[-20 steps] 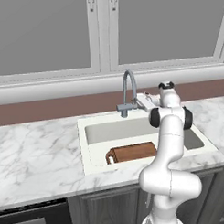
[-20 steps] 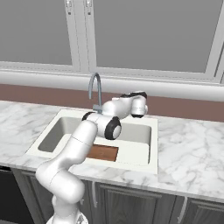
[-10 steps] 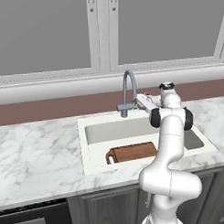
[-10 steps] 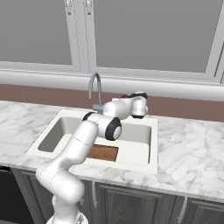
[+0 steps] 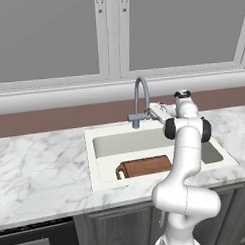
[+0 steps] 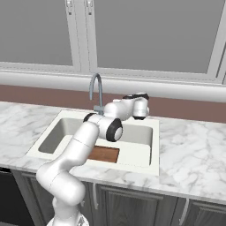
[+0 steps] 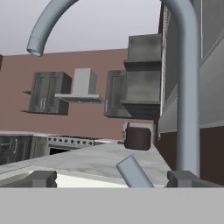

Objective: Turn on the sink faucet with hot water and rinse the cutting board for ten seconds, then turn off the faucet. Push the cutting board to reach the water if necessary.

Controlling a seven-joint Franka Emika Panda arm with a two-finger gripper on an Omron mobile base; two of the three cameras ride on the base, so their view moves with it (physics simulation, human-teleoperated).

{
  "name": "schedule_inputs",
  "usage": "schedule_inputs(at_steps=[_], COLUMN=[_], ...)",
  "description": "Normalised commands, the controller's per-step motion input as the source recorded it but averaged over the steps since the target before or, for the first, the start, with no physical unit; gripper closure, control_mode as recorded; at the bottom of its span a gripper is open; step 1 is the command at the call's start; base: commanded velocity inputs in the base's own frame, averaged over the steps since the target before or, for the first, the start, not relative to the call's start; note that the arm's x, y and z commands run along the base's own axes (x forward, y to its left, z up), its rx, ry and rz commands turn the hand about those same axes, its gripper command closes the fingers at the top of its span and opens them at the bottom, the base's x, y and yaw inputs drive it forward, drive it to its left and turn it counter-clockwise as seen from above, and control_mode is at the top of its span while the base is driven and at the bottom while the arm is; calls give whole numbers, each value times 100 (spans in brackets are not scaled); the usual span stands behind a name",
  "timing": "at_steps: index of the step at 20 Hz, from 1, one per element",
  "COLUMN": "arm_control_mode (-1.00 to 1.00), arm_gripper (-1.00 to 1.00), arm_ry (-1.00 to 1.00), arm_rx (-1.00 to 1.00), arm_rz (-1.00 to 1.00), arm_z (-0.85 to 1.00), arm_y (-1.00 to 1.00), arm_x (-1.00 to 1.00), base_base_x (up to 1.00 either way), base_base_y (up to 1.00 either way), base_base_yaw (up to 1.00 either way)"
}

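The grey sink faucet (image 5: 140, 100) (image 6: 96, 90) stands behind the cream sink (image 5: 93, 160) (image 6: 146, 157), and no water runs from its spout. My gripper (image 5: 149, 110) (image 6: 104, 113) (image 7: 113, 179) is open, right beside the faucet's base. In the hand view the short lever (image 7: 133, 172) slants up between my spread fingertips (image 7: 42, 178), with the faucet's upright pipe (image 7: 186, 87) just to the right. The reddish-brown cutting board (image 5: 146, 166) (image 6: 104, 154) lies flat at the front of the basin, partly hidden by my arm.
White marble counter (image 5: 41, 167) (image 6: 194, 145) runs on both sides of the sink. A brown backsplash band and a window sill (image 5: 68, 89) sit close behind the faucet. A dark appliance front (image 5: 28, 240) is under the counter at the left.
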Motion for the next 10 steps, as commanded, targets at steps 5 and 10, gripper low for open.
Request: schedule_inputs(at_steps=[5,10], arm_control_mode=[-100,-100], arm_gripper=[-100,-100], arm_ry=[0,-2], arm_rx=[0,0], arm_rz=[0,-9], arm_z=[0,-14], arm_y=[0,0], arm_x=[0,3], base_base_x=[0,0], base_base_y=[0,0], base_base_yaw=[0,0])
